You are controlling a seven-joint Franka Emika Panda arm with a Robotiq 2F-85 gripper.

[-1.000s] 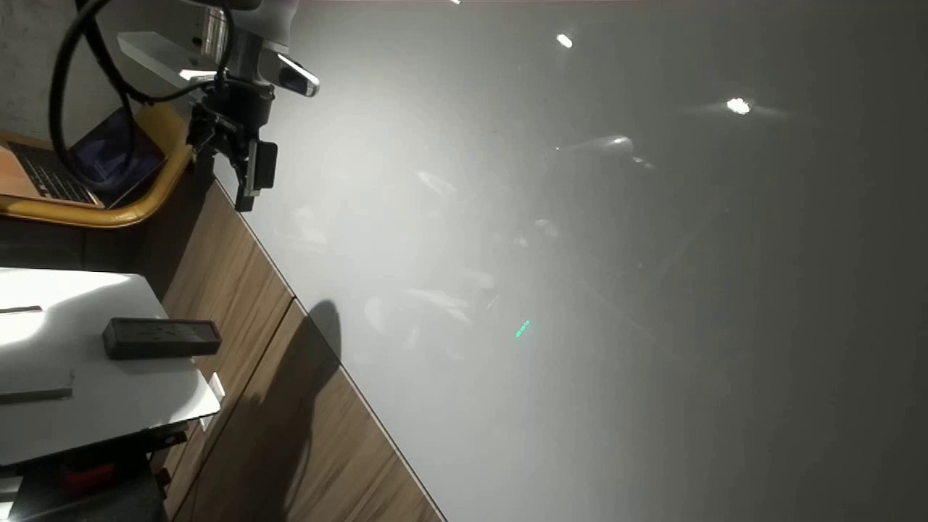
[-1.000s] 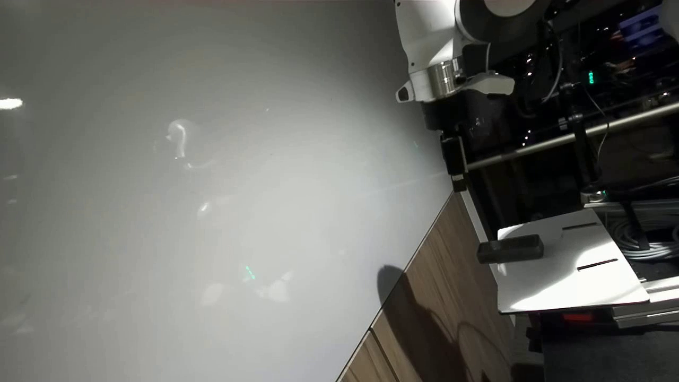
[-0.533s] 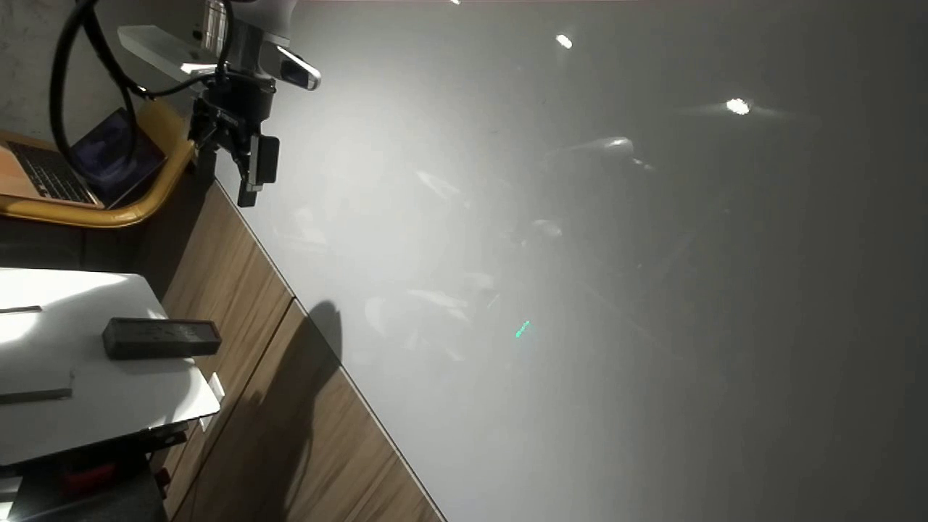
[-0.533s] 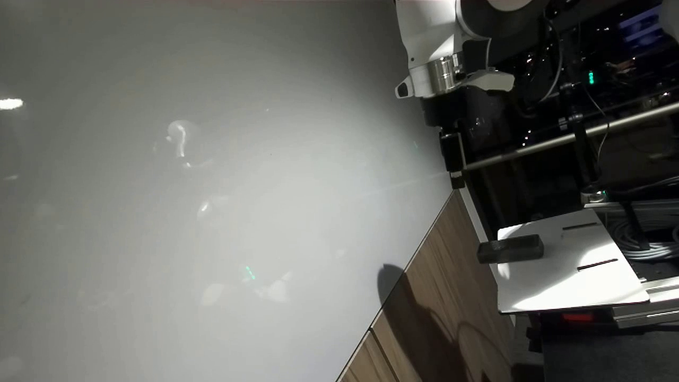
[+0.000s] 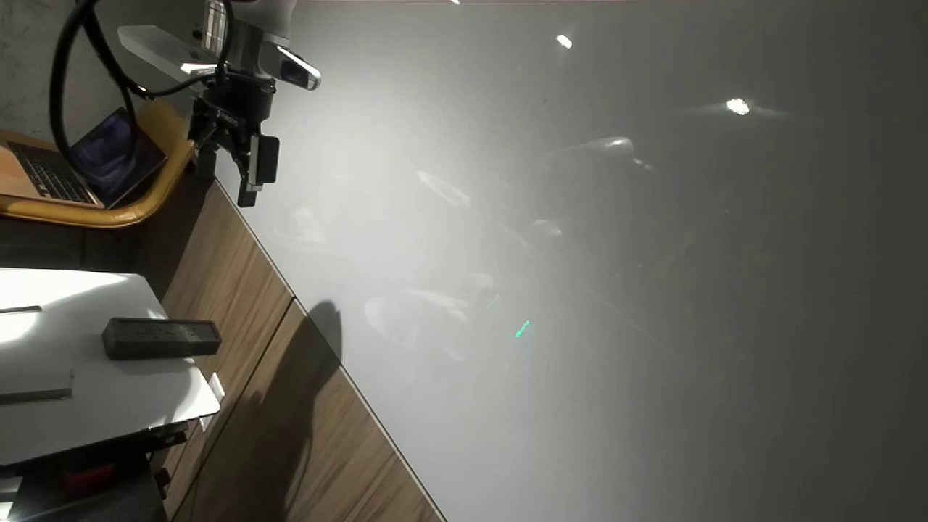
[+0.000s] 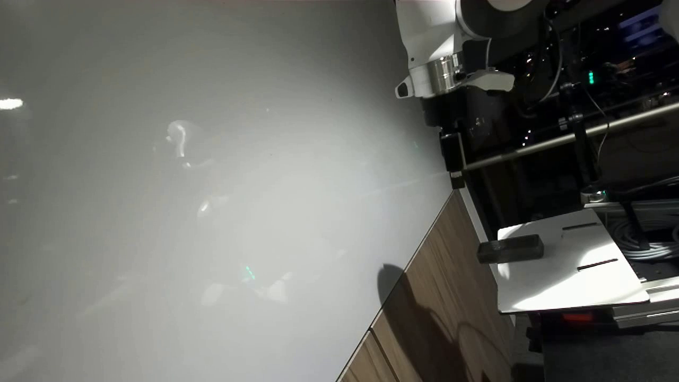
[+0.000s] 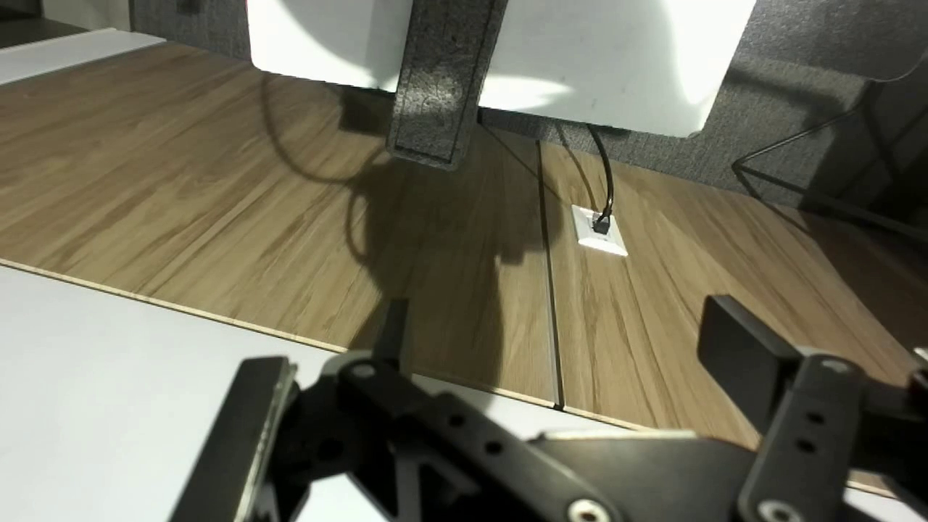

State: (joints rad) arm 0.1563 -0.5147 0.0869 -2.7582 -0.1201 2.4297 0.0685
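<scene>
My gripper [image 7: 562,335] is open and empty in the wrist view, its two dark finger pads [image 7: 743,355] wide apart. In both exterior views the gripper [image 5: 228,181] [image 6: 457,181] hangs by the lower edge of a large glossy pale board [image 5: 580,406]; whether it touches the board cannot be told. A dark grey oblong block [image 5: 162,338] lies on a white plate [image 5: 130,391], with one end sticking out past the plate's edge. The block also shows in the wrist view [image 7: 438,87], ahead of and apart from the fingers.
Wood panels [image 7: 217,181] with a dark seam border the board. A white outlet [image 7: 612,243] with a plugged black cable is on the wood. A yellow chair [image 5: 156,196] holds an open laptop [image 5: 51,174]. A metal rail [image 6: 562,139] runs behind the arm.
My gripper has risen very slightly in both exterior views since one second ago and has held still over the last half second. The block has not moved.
</scene>
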